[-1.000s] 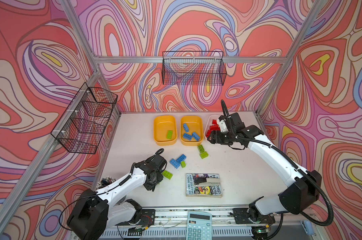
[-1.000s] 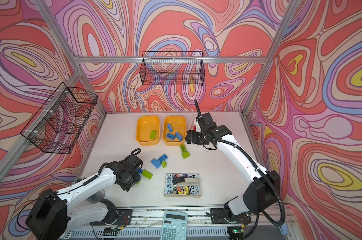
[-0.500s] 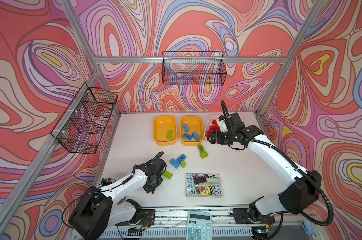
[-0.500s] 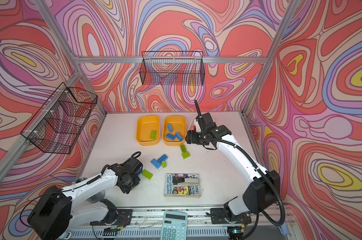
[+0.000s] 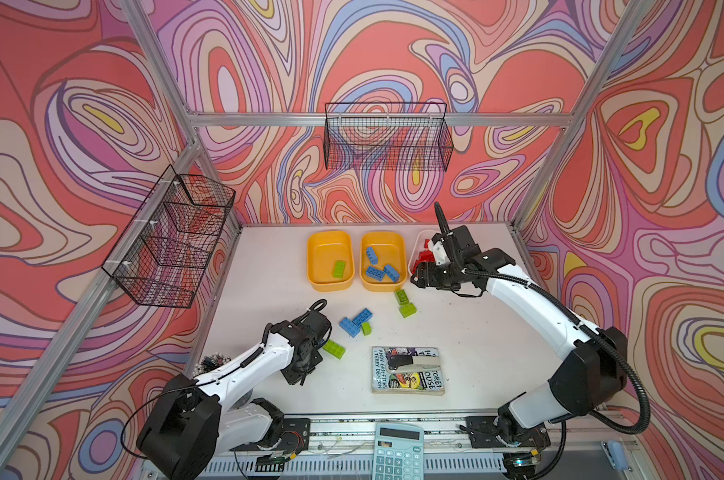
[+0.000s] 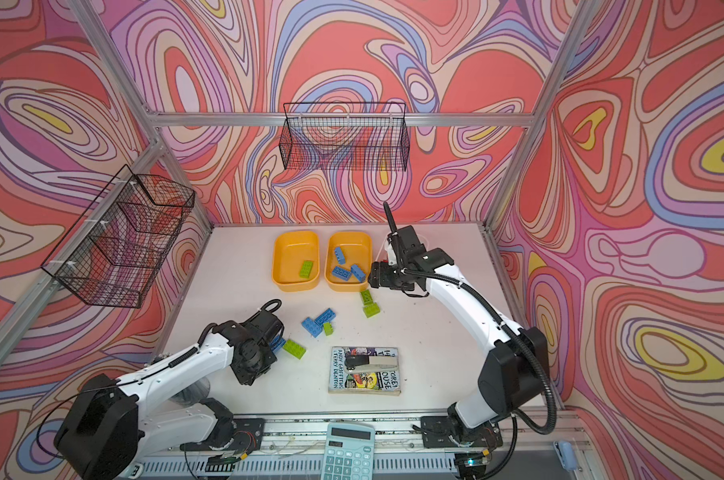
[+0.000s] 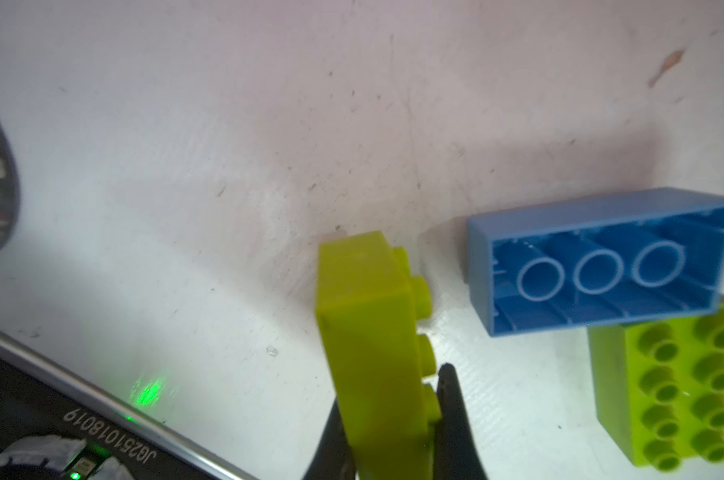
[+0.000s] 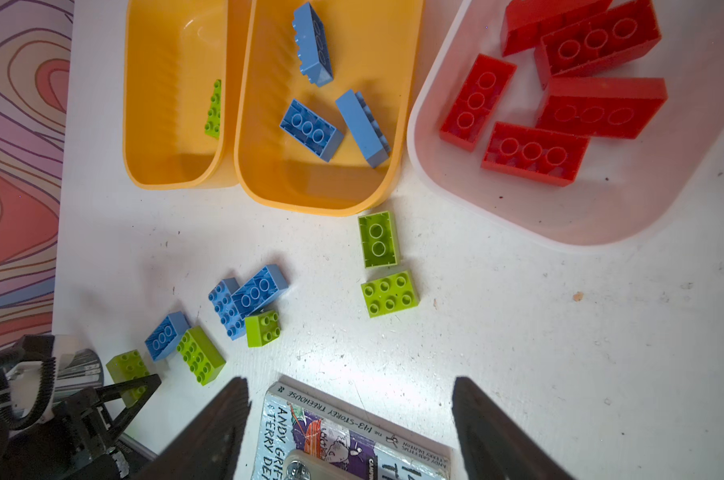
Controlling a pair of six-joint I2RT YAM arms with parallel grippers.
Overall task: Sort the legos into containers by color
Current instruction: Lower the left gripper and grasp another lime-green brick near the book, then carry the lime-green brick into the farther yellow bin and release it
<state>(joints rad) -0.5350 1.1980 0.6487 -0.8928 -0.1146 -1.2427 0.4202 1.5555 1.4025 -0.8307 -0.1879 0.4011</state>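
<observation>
Newly closed left jaws pinch green brick [image 7: 368, 324] between them.

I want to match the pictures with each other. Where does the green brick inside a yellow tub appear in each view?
Top view: the green brick lies in the left yellow tub, towards its near right corner.
Top view: the brick, same spot.
Left wrist: not in it.
Right wrist: in that tub, partly hidden by a tub wall.
Shared landmark: the tub with blue bricks beside it.
</observation>
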